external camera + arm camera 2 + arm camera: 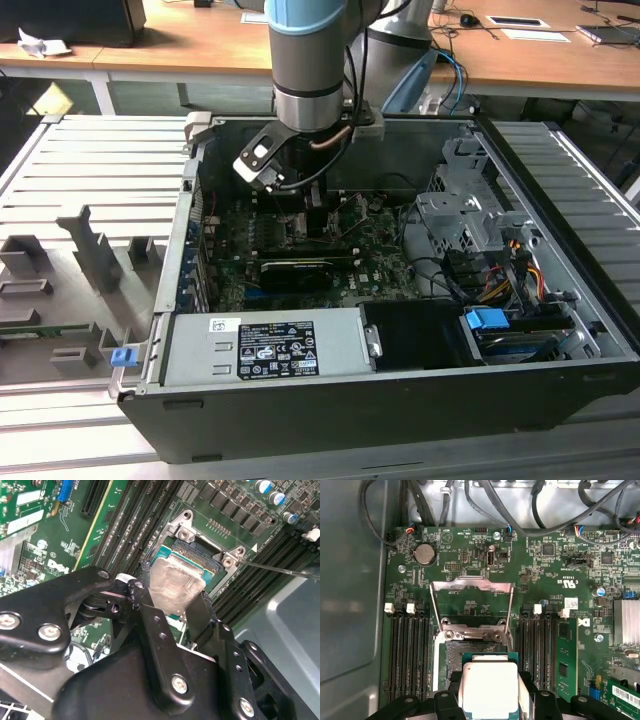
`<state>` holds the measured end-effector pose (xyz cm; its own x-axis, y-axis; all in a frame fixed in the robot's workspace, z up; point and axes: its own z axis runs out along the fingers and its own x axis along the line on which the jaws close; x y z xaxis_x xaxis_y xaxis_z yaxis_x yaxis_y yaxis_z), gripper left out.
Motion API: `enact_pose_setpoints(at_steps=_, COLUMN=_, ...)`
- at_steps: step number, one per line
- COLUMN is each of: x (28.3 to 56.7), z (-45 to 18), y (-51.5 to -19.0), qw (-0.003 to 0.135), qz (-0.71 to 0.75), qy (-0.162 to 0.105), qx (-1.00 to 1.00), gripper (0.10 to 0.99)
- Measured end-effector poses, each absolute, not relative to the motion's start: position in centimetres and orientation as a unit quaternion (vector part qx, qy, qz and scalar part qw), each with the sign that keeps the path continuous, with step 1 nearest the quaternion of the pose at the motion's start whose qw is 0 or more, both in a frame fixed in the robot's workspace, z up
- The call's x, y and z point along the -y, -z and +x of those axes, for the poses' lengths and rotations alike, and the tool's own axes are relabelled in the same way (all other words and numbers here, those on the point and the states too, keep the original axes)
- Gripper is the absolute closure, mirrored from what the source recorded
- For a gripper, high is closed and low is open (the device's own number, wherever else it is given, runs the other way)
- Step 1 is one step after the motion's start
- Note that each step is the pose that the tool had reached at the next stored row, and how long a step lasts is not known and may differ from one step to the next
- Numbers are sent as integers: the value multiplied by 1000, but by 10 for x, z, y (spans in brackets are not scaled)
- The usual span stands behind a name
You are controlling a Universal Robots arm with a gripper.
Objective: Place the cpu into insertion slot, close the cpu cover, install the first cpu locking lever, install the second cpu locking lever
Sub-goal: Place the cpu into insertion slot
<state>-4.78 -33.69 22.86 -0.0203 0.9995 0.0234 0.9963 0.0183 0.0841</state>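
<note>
Robot arm [310,60] reaching down into an open computer case [400,420], which lies on a ribbed metal table [90,170] in the exterior view. The arm's lower end hangs over the green motherboard [380,265], close to the case wall that faces the wooden desks [200,40].

In the second wrist view the black gripper [171,602] is clenched on the cpu [175,582]. One of its fingers [150,625] presses on each of two opposite edges of the chip. The dull silver top of the cpu faces up and a strip of its green base shows along one edge. The chip sits slightly tilted over the insertion slot [202,555], covering part of the dark socket. Whether it touches the socket cannot be told. A thin metal rod [280,568] runs out from one corner of the slot's metal rim, across the memory slots beside it.

In the first wrist view the cpu cover [470,584] stands raised on its hinge at the slot's far edge, and the board shows through its square window. The slot lies in the middle of the motherboard, between two banks of black memory slots [407,655], one along each side. A round coin battery [424,554] sits near a corner of the board, beyond the raised cover. Black cables [485,500] trail along the board's edge past the battery
</note>
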Motion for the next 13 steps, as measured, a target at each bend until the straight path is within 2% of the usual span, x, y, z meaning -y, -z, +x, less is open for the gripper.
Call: enact_pose_setpoints(at_steps=13, x=337, z=-48, y=-226, qw=21, qz=700, qy=-38, qx=-713, gripper=561)
